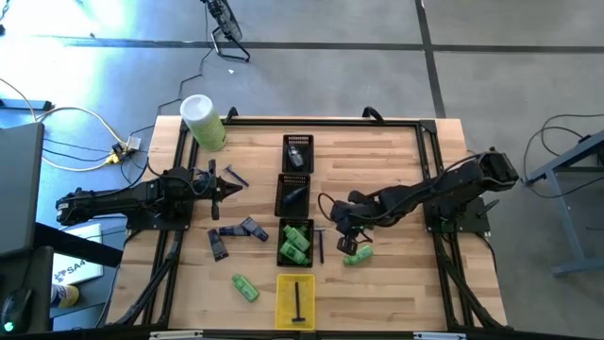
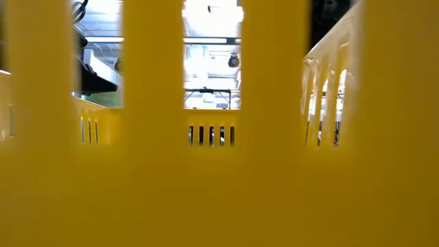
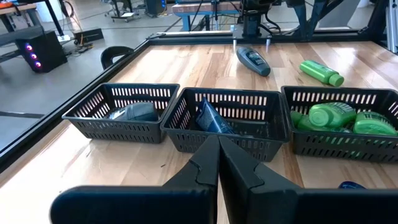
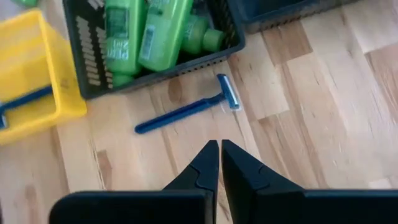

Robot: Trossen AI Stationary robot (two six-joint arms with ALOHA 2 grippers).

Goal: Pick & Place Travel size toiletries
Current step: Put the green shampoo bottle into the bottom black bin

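Razor (image 4: 186,111) visible from above and from right wrist, beyond shut, empty right claw (image 4: 219,149); left claw (image 3: 217,144) likewise shut.

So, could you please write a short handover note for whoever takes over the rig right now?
Left gripper: shut, empty, on the left side facing the black trays.
Right gripper: shut, empty, over bare wood near the blue razor.
Done: green bottles fill one black tray; the middle black tray and the far black tray each hold an item; the yellow tray holds a dark stick.
Left: the razor, a loose green bottle by the right gripper, another green bottle left of the yellow tray, dark tubes and a thin stick on the left side.
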